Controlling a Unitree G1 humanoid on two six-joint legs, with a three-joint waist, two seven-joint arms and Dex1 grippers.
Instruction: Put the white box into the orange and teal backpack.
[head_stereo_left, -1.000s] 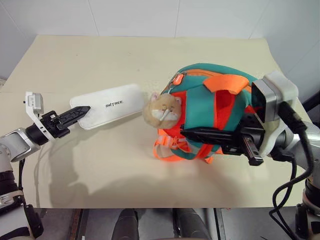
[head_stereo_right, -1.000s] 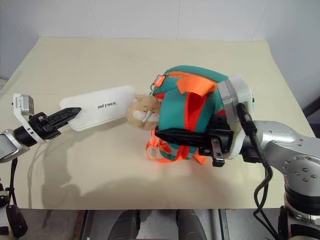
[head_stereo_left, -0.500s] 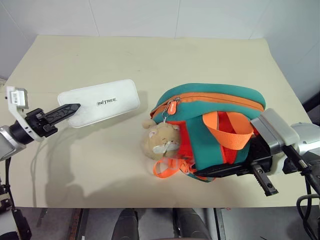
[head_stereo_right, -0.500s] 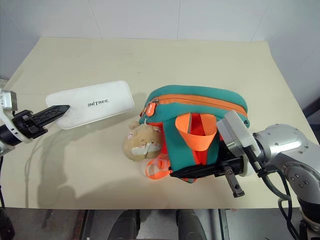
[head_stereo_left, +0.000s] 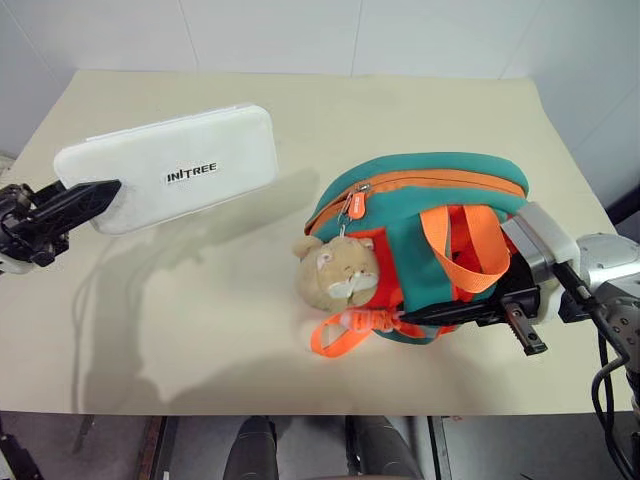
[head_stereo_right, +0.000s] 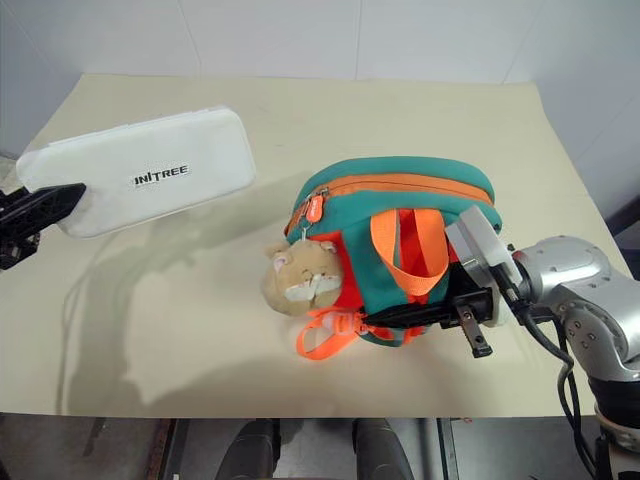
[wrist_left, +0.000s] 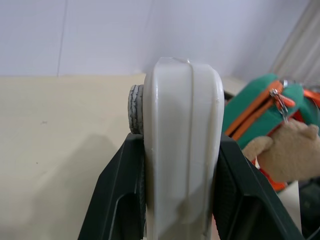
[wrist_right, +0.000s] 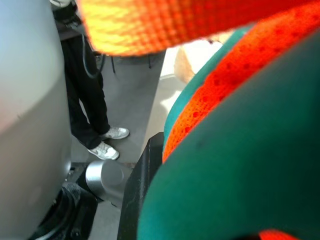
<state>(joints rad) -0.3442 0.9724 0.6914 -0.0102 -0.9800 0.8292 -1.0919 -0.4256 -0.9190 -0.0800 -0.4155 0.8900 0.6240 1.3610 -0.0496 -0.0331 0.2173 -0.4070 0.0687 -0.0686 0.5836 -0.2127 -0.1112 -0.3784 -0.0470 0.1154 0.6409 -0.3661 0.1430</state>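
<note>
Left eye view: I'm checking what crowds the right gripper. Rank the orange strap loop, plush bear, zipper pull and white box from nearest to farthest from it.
From the right gripper:
1. Orange strap loop, just above its fingers on the backpack.
2. Plush bear, at the backpack's left side.
3. Zipper pull, above the bear; close to call with it.
4. White box, far left, held off the table by the left gripper.

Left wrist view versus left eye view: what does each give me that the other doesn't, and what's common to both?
Left wrist view alone: the white box seen edge-on, clamped between the left gripper jaws, with a round grey pad pressed against one face.

Left eye view alone: the box's broad face with its lettering, held off the table, and the right gripper shut on the lower edge of the orange and teal backpack, by the orange straps.

Both: box, backpack, its zipper pulls, plush bear, table.
</note>
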